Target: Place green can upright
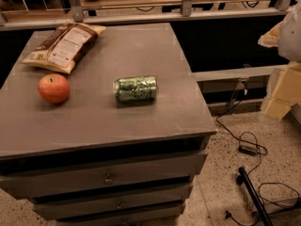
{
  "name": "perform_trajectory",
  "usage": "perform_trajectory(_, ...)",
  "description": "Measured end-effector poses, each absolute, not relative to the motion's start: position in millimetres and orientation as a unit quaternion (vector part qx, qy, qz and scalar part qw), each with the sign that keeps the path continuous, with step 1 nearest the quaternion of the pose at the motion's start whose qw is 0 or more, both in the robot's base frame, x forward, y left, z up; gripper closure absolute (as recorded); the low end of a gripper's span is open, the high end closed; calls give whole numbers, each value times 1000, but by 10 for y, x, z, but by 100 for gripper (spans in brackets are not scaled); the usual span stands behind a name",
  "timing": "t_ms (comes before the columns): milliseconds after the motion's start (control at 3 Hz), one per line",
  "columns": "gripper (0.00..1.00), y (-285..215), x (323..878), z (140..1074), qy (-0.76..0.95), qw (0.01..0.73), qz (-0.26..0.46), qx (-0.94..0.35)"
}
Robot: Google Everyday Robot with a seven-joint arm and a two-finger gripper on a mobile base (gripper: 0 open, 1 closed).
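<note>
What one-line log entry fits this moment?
green aluminium can: on side, grey cabinet top | hand: frame's right edge, apart from can

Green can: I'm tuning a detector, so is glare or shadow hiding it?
Camera view: dim warm light; the green can, lying on its side, has small highlights, no washout, and a soft shadow on the table; the pincer, at the right edge off the table, looks paler.
</note>
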State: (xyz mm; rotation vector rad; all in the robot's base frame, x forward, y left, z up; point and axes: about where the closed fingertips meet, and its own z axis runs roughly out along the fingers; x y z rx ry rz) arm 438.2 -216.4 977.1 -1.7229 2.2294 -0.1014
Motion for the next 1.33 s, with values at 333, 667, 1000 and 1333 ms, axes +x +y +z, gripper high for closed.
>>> perform_trajectory(333, 0, -2121, 4409, 9769, 777, 160, -36, -608)
perform_trajectory(667, 0, -1480, 4794, 9709, 721, 144, -45, -676)
perform_trajectory(1000, 0, -734, 5090, 9589, 661, 125, -46, -739)
perform_trajectory(1333, 0, 147, 5331, 9267, 603, 100, -28, -791)
